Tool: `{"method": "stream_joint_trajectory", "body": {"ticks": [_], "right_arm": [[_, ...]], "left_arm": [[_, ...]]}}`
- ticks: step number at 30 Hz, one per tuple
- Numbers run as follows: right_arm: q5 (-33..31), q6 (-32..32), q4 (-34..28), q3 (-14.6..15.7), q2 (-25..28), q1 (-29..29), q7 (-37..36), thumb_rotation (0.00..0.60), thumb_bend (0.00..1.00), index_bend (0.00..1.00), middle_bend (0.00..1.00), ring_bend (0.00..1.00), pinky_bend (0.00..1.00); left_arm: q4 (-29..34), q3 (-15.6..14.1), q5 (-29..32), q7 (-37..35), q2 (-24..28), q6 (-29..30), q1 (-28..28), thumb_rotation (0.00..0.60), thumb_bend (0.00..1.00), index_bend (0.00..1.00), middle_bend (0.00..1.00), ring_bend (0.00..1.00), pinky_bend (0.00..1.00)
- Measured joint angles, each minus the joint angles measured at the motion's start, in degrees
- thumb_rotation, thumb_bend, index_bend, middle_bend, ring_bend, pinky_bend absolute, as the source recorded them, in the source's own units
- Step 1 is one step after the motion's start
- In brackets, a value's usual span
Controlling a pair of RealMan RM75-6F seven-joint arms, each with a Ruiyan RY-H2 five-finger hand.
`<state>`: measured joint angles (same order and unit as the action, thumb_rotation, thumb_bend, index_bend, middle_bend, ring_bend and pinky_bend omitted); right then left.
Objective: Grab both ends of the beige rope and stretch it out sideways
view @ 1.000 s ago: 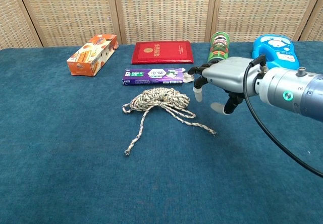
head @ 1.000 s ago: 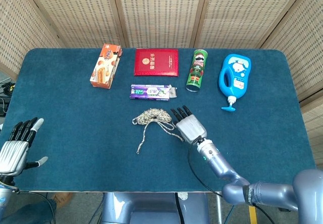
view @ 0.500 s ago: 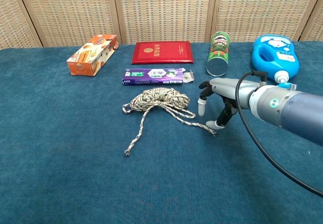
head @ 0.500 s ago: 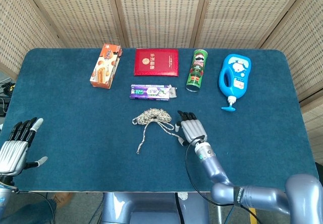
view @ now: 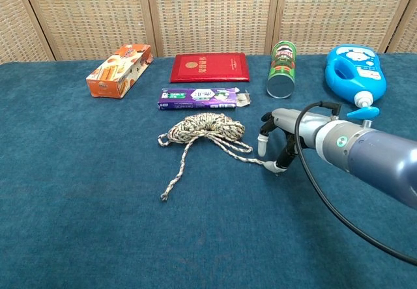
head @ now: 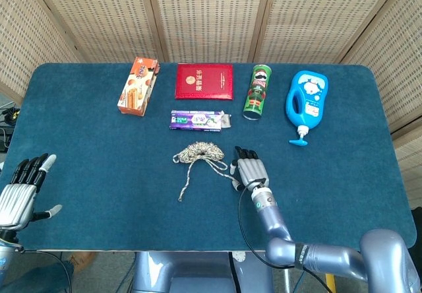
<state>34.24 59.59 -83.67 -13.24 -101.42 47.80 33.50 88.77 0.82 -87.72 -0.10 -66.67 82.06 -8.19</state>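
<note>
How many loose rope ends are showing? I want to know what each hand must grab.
2. One end of the beige rope lies bare, front-left of the coil. The other lies at the right hand fingertips. None seems hidden.

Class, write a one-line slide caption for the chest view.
Right hand lowered onto one end of the beige rope on the blue table.
</note>
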Motion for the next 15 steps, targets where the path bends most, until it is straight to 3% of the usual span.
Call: {"method": "stream_joint_trajectory", "body": {"ticks": [15], "right_arm": [[2.41,0.73,3.40,1.33,-2.79,-0.99,-0.38,0.600,0.34,0.49,0.00,0.00,0.00]], "left_arm": [[-0.05,-0.04,0.08,0.32,-0.22,-0.24,-0.12,0.600,0.00,0.00,0.00,0.00,0.00]]}}
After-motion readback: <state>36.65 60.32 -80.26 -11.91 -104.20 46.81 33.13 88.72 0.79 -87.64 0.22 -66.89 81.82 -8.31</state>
